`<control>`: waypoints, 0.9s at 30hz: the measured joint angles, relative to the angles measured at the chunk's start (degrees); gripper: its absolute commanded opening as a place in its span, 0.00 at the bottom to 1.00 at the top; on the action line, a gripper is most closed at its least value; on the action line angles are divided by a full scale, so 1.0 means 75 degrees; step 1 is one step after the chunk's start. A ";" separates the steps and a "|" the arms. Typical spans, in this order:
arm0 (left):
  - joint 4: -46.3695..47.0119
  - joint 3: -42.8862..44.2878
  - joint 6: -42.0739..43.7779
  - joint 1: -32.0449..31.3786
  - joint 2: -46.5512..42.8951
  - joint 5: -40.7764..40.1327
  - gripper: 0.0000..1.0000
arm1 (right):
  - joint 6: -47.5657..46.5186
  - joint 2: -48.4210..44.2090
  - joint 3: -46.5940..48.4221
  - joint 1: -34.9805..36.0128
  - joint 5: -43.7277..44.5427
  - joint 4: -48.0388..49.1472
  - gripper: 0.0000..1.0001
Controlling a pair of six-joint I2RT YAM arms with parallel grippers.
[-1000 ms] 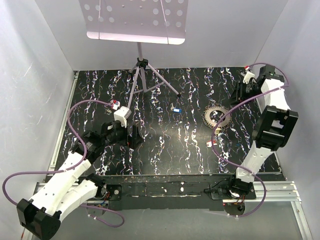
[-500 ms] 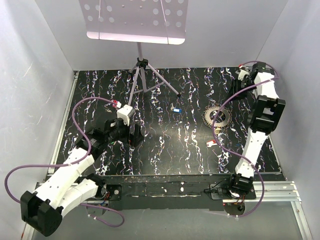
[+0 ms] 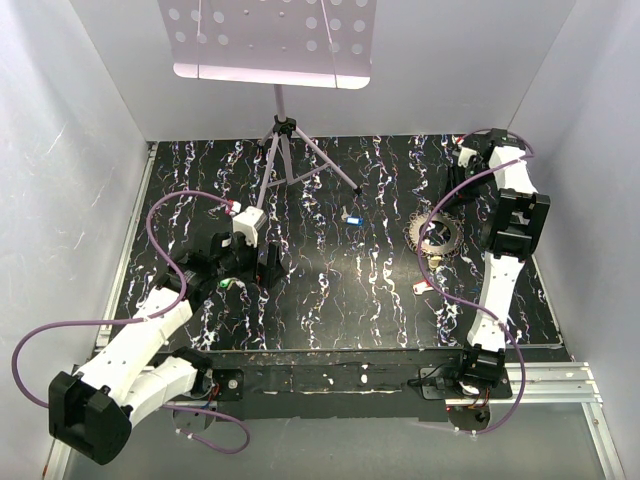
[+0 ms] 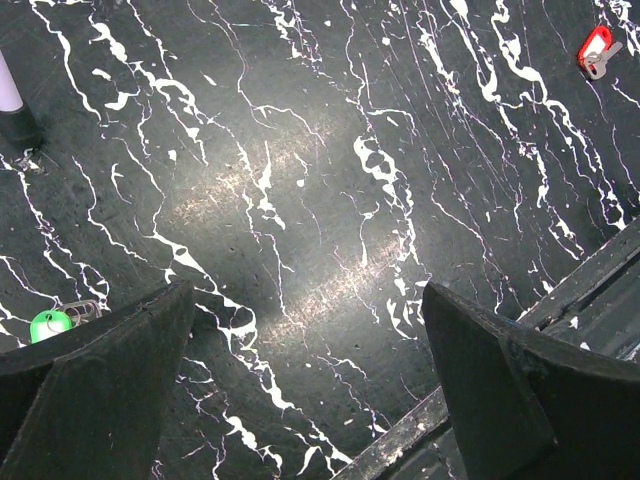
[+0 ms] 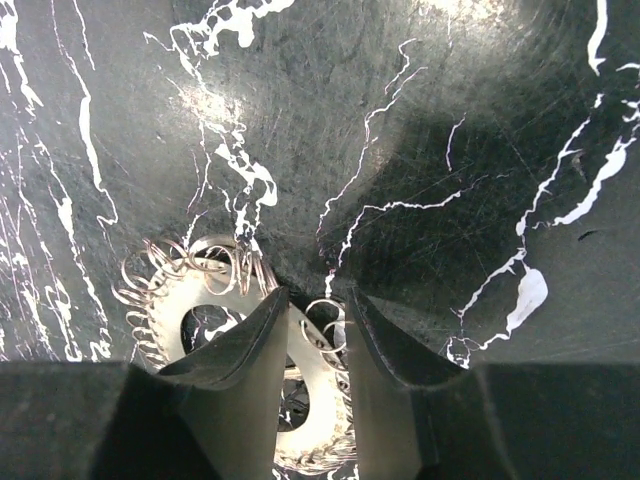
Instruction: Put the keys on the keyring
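Bright overhead light; glare on table (image 4: 262, 190)

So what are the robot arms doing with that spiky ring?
The right gripper has its fingers on either side of the rim of the keyring; whether it is squeezing yet is unclear. The left gripper is wide open, holding nothing, above the table next to a green key. A blue key and a red key lie loose too.

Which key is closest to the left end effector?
The green-headed key, lying right beside the left end effector; the red key and blue key lie much farther right.
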 measured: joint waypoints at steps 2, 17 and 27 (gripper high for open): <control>0.0032 0.0000 0.0000 0.0020 0.0009 0.0017 0.98 | -0.0020 0.0055 0.0035 0.0038 0.0047 -0.0023 0.33; 0.0061 0.0000 0.0000 0.0082 0.0035 0.0099 0.98 | -0.0105 0.0166 0.0099 0.0090 -0.0140 -0.0082 0.34; 0.0064 0.0000 0.0000 0.0087 0.0041 0.0166 0.98 | -0.0093 0.0061 0.0099 0.0093 -0.0315 -0.0076 0.34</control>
